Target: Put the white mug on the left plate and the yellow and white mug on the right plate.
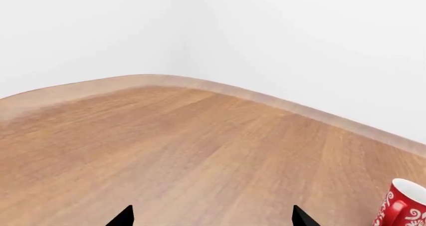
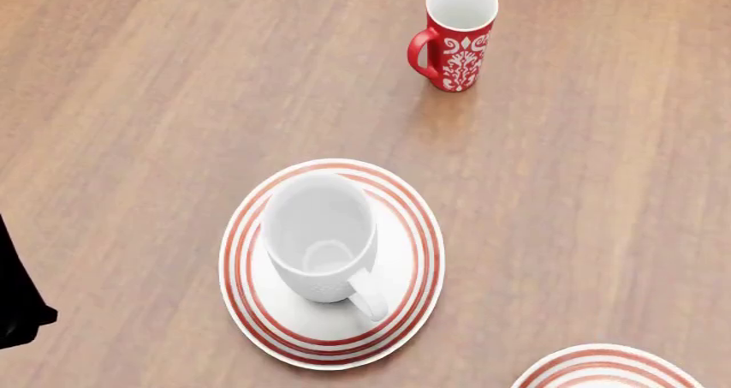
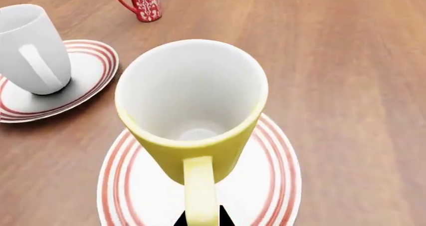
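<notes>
Right wrist view: small cylindrical yellow mug with white inside (image 3: 193,116) sits dead ahead of the right claw (image 3: 201,221), upright, mouth open toward the camera, yellow handle running straight back into the claw tips. Only two black tip slivers show either side of the handle, so my read is the right claw is pinching the handle, but I cannot tell for sure whether it is clamped or just beside it. Directly beneath the mug is the right round white plate with thin red rim rings (image 3: 280,186); whether the base touches the plate or hangs just above it I cannot tell.

Large glossy plain white mug (image 2: 320,247) is upright on the left red-ringed white plate (image 2: 417,234), handle towards the robot. Looks placed.

Left claw (image 1: 211,220): two black tips set well apart, open, nothing between them, facing bare wood. A tall red mug with white ornament pattern (image 1: 402,203) stands off to one side of it, not a task item.

Judgement: what remains is seating and letting go of the yellow mug; the right arm is the only one near it.

Surface (image 2: 137,105): warm brown wood-grain top with a rounded corner. Room behind it is plain white walls (image 1: 300,46).
</notes>
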{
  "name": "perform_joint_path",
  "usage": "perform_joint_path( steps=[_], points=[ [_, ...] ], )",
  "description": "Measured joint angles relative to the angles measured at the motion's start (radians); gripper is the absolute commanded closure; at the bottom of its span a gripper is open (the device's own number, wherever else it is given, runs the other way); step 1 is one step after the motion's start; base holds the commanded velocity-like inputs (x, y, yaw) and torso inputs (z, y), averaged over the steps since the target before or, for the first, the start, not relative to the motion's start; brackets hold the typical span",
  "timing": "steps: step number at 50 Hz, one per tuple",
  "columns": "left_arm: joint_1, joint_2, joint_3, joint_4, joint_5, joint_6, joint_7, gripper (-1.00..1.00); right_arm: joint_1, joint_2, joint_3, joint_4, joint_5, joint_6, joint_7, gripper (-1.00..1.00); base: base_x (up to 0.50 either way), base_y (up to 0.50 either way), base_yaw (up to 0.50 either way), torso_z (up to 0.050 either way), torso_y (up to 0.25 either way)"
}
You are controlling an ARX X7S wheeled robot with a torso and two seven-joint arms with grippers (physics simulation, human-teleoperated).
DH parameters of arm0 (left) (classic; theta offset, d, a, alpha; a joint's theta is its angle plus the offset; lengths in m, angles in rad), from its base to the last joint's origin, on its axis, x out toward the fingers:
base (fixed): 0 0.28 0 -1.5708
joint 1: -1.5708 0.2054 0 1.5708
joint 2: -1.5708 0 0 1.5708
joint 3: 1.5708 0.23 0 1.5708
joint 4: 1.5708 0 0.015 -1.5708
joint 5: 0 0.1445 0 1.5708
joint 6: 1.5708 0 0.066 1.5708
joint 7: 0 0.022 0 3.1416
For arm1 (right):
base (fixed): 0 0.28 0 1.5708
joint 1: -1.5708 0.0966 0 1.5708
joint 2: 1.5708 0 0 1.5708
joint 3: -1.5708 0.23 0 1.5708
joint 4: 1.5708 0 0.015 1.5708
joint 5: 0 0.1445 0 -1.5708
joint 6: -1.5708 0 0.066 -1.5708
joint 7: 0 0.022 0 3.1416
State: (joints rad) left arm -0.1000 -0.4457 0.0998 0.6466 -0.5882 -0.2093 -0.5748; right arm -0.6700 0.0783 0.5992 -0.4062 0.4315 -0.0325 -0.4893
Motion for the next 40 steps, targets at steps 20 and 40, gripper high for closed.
perform_joint_path(
  steps=[20, 40],
  points=[
    [0.006, -0.005, -0.001, 0.012, -0.004, 0.0, -0.01, -1.0, 0.055, 0.025, -0.05, 0.077, -0.018, 0.007, 0.017, 1.0, 0.0, 0.0, 0.0, 0.0, 0.0],
    [0.007, -0.009, 0.0, 0.013, -0.008, 0.002, -0.013, -1.0, 0.093, 0.045, -0.081, 0.132, -0.018, 0.011, 0.031, 1.0, 0.0, 0.0, 0.0, 0.0, 0.001]
  ],
)
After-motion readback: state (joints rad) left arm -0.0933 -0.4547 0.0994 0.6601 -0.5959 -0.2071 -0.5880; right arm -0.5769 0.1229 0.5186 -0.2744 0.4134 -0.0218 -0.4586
